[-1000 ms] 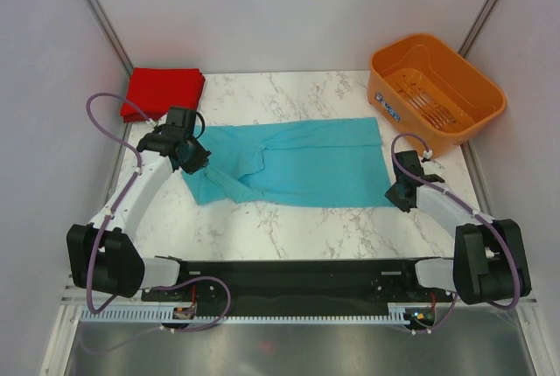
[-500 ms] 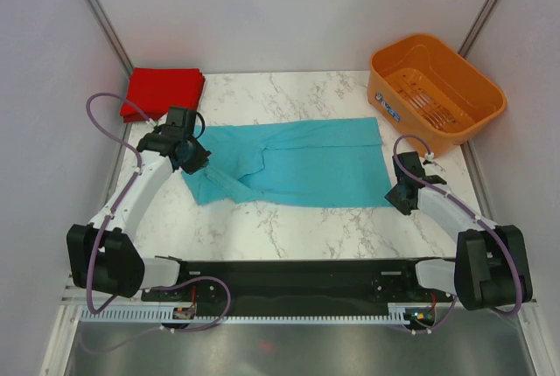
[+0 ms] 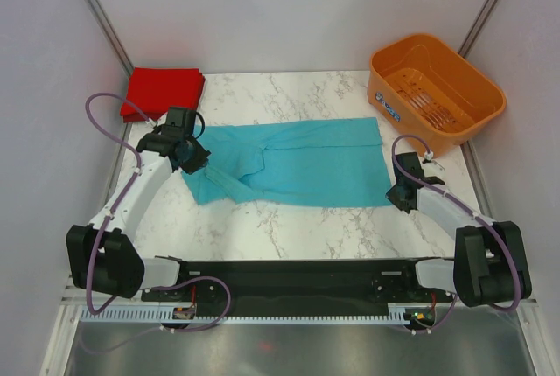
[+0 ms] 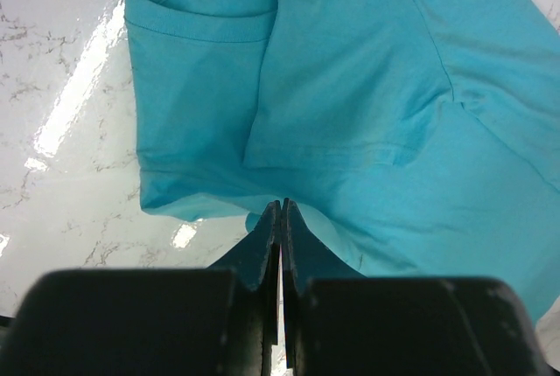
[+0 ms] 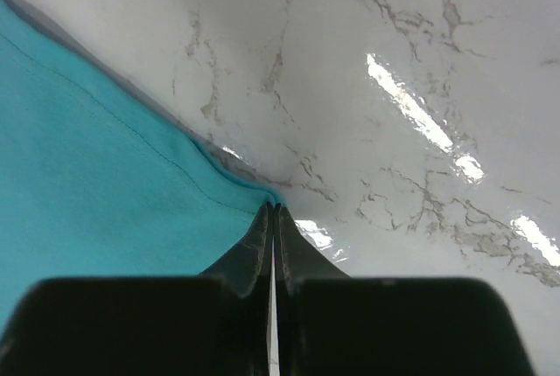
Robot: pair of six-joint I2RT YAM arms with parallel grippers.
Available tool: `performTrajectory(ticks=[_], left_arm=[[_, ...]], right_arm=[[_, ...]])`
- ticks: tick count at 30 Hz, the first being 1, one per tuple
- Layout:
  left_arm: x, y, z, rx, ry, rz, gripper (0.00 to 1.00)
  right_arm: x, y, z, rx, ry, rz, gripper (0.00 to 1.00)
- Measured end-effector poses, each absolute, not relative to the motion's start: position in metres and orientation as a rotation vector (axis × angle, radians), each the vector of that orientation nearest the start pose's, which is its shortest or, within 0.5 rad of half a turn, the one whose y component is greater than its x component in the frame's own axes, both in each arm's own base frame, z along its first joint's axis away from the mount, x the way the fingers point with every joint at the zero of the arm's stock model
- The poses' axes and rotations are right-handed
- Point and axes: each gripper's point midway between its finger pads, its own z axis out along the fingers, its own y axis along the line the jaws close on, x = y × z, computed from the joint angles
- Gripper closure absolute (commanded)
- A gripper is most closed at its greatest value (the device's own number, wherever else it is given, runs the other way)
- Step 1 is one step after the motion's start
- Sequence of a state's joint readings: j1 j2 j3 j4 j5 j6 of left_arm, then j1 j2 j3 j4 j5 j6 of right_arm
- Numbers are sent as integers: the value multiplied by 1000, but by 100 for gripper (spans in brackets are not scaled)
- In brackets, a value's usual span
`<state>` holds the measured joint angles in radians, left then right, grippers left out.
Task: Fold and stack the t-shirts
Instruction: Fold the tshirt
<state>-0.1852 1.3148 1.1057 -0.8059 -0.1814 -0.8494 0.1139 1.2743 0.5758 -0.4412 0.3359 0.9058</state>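
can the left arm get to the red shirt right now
Probably not at once. The red shirt lies just beyond the left gripper with nothing between them, but the jaws are shut on the teal shirt at its edge, so it would have to let go first.

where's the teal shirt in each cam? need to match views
Top external: teal t-shirt spread mid-table, between left gripper and right gripper.
Left wrist: fills top and right, lower edge at the left gripper.
Right wrist: left side, corner at the right gripper.
Shared landmark: white marble tabletop bordering it.
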Motion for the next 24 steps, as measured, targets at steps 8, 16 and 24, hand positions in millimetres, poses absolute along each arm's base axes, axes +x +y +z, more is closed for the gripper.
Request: performTrajectory(ticks=[8, 16, 24], left_arm=[[310, -52, 150, -892, 2390, -129, 98], [320, -51, 155, -863, 2387, -113, 98], [343, -40, 164, -858, 2366, -76, 98]], right_arm=[[254, 4, 26, 1030, 2361, -74, 100], [284, 9, 46, 949, 2350, -36, 100], [328, 15, 65, 873, 2328, -7, 100]])
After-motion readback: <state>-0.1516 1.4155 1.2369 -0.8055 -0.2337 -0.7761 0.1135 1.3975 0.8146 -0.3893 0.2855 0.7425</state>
